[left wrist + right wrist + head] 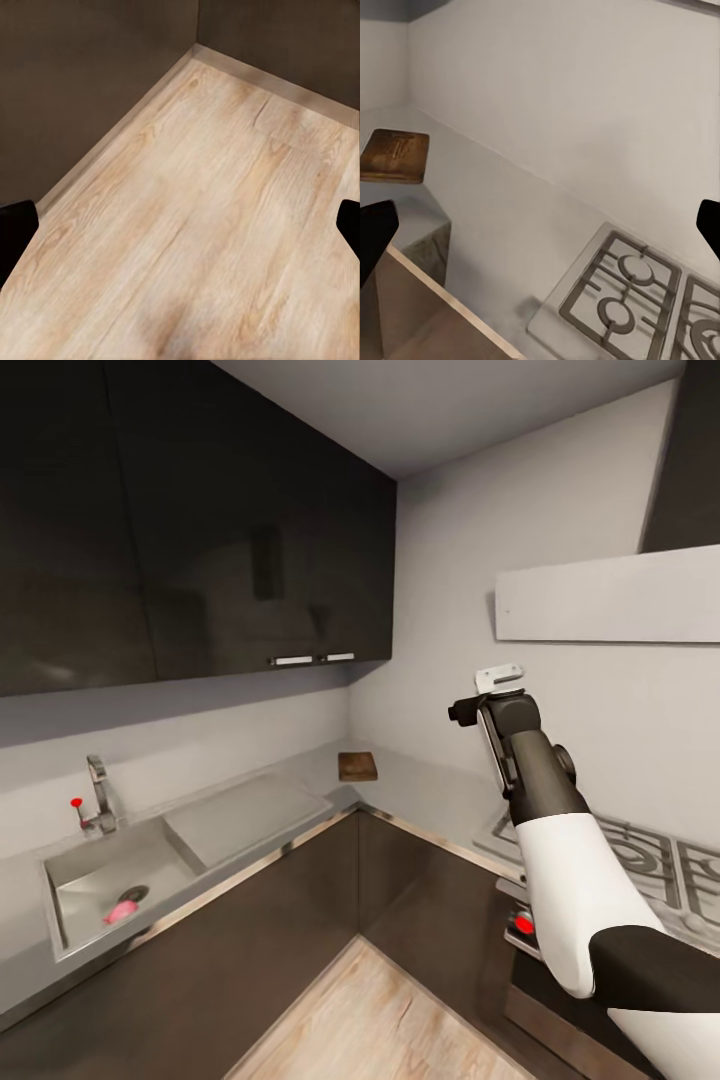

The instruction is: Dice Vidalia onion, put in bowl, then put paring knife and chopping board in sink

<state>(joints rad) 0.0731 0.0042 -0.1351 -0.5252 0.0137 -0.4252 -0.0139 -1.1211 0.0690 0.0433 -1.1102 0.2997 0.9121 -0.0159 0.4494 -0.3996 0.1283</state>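
Observation:
The Vidalia onion (122, 910), a small pink ball, lies in the steel sink (85, 860) beside the drain, at the left of the head view. The dark wooden chopping board (357, 766) lies flat in the corner of the grey countertop (420, 785); it is also in the right wrist view as the chopping board (394, 156). My right gripper (497, 678) is raised high above the counter, far from the board; in its wrist view the right gripper (544, 225) is open and empty. My left gripper (184, 225) is open over the wooden floor. The paring knife and the bowl are out of view.
A curved tap (98, 795) with a red knob (76, 803) stands behind the sink, and a drainboard (245, 815) lies to its right. A hob (640, 860) is set in the counter under my right arm. Dark wall cabinets (200, 520) hang overhead.

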